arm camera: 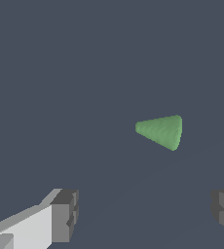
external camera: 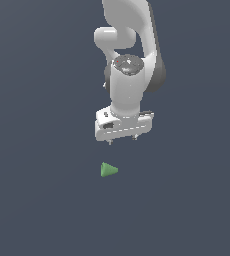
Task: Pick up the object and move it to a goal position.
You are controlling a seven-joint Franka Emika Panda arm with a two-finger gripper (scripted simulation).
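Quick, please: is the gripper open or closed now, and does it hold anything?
Gripper: open, holding nothing. Its fingers stand wide apart, and the green cone lies on the surface, away from them.

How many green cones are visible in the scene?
1. The cone lies on its side on the floor, below the open gripper in the exterior view, untouched. No other cone shows in either view.

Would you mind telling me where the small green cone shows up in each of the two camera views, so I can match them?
Exterior view: the green cone lies on its side on the dark surface, below the gripper in the picture, its tip toward the exterior view's right.
Wrist view: the green cone lies beyond the open fingers, not between them.
Shared landmark: the gripper's fingertips appear in both views.
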